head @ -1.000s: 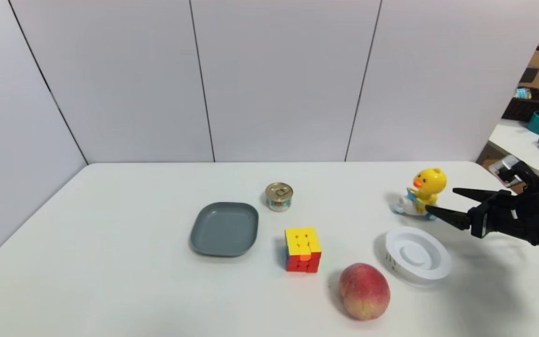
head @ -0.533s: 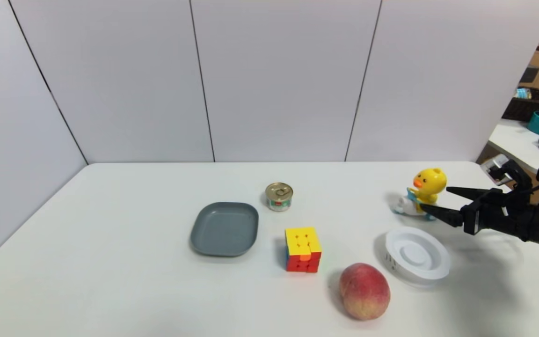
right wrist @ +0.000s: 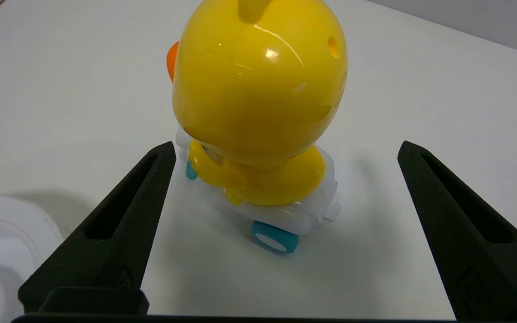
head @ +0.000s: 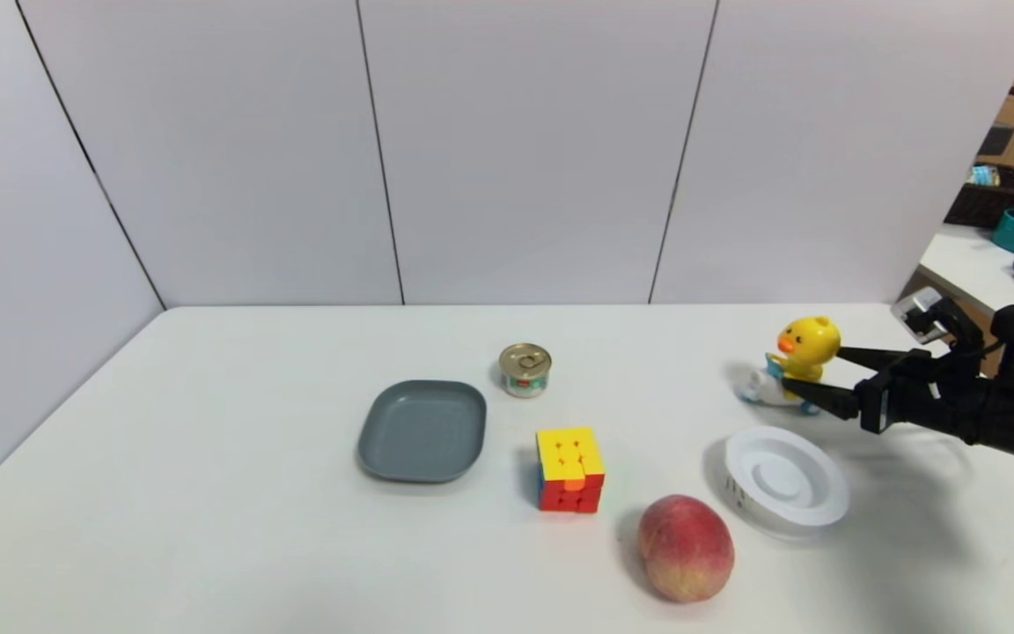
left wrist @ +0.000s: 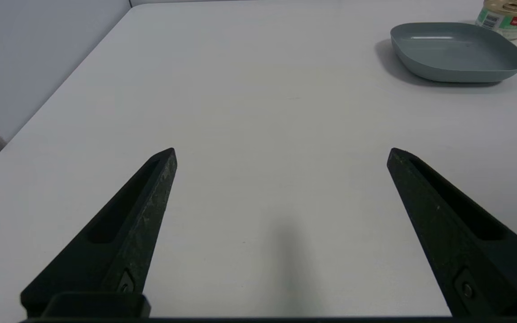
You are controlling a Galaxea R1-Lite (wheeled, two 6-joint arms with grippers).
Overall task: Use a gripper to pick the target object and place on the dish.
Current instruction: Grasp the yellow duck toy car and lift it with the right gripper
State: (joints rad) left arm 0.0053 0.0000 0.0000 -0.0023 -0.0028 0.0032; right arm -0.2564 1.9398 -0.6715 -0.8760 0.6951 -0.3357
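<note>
The target object, a yellow duck [head: 806,343] on a white scooter with blue wheels, stands upright at the table's right rear. My right gripper [head: 813,368] reaches in from the right, open, one finger on each side of the duck's body and touching neither. The right wrist view shows the duck [right wrist: 258,89] from behind, between the wide-apart fingers of the gripper [right wrist: 286,146]. The dish [head: 423,430], a dark grey rounded-square plate, lies empty at the table's middle. My left gripper [left wrist: 281,152] hovers open over bare table, with the dish [left wrist: 458,54] far off.
A small tin can [head: 525,370] stands behind the dish. A colourful cube [head: 569,468], a peach [head: 686,548] and a round white ringed container [head: 786,480] lie between the duck and the front edge. The table's right edge is close behind the right arm.
My right gripper has moved left and toward the back, from beside the duck to straddling it. It stayed open. The duck has not moved.
</note>
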